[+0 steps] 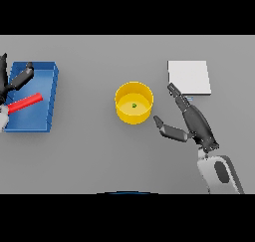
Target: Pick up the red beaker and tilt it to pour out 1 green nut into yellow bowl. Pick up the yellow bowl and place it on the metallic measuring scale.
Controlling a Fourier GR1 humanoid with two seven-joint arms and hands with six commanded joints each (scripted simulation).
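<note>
The yellow bowl (134, 103) stands upright near the table's middle with one green nut (134, 105) lying inside it. My right hand (194, 120) is just right of the bowl, open, with straight fingers and the thumb pointing toward the bowl, a small gap between them. The metallic measuring scale (189, 77) is a pale square plate behind the right hand. The red beaker (25, 103) lies tilted over the blue bin (50, 94) at the far left. My left hand (17, 79) is over that bin beside the beaker; its grip is unclear.
The blue bin occupies the table's left edge. Grey table surface (99, 151) lies between the bin and the bowl, and in front of the bowl.
</note>
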